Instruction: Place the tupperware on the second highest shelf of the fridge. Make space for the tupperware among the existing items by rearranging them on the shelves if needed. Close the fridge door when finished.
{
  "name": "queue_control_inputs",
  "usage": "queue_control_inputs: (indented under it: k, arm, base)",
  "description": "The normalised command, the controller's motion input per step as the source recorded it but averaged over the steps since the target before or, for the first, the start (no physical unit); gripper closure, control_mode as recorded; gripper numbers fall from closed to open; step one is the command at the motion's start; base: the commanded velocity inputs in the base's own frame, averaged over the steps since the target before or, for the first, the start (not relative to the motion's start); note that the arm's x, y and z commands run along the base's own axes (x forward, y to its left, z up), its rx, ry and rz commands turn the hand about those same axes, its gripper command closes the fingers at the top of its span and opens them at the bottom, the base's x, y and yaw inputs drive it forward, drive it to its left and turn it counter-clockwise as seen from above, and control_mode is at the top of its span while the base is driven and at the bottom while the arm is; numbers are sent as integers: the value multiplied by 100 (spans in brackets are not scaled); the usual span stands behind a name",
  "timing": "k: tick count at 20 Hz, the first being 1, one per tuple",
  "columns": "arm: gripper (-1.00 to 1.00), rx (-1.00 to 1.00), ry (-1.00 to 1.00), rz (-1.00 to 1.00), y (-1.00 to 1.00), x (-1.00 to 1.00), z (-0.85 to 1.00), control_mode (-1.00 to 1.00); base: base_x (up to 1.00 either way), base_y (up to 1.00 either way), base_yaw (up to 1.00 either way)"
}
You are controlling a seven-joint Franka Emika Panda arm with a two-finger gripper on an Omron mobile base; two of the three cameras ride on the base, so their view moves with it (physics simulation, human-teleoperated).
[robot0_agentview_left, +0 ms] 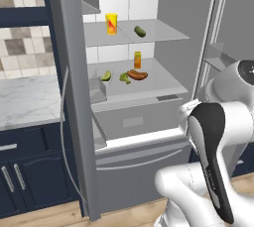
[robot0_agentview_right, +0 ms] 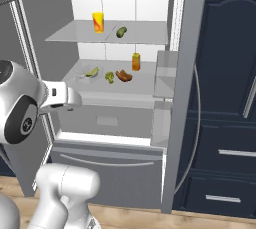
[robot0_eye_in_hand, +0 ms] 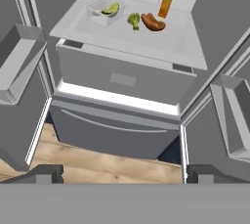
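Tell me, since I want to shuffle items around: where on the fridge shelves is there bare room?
The lower shelf is bare along its front and right of the sausage. Its back is crowded: tupperware, green piece, orange bottle. The upper shelf is free right of the cucumber and left of the cup.

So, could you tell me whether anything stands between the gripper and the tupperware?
Nothing visible does. The gripper hangs open before the open fridge; the tupperware sits at the shelf's left rear, with broccoli, sausage and bottle off to its right.

The fridge (robot0_agentview_left: 149, 72) is seen near from 7 and 5 o'clock by the base views; its shelf (robot0_eye_in_hand: 146, 37) is looked down on by the hand view.
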Motion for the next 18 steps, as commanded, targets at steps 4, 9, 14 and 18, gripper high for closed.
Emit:
queue_control_inputs:
  k: [4, 9, 14, 18]
  arm:
    - [-100, -10, -3, 6, 45, -34, -1, -100]
    - [-100, -15, -4, 9, 58, -41, 0, -100]
    - [-100, -17, -1, 9, 59, -42, 0, -100]
    - [-100, -24, 0, 6, 84, -15, -4, -100]
  base:
    - [0, 0, 0]
    - [0, 0, 0]
    - [0, 0, 0]
    - [0, 0, 0]
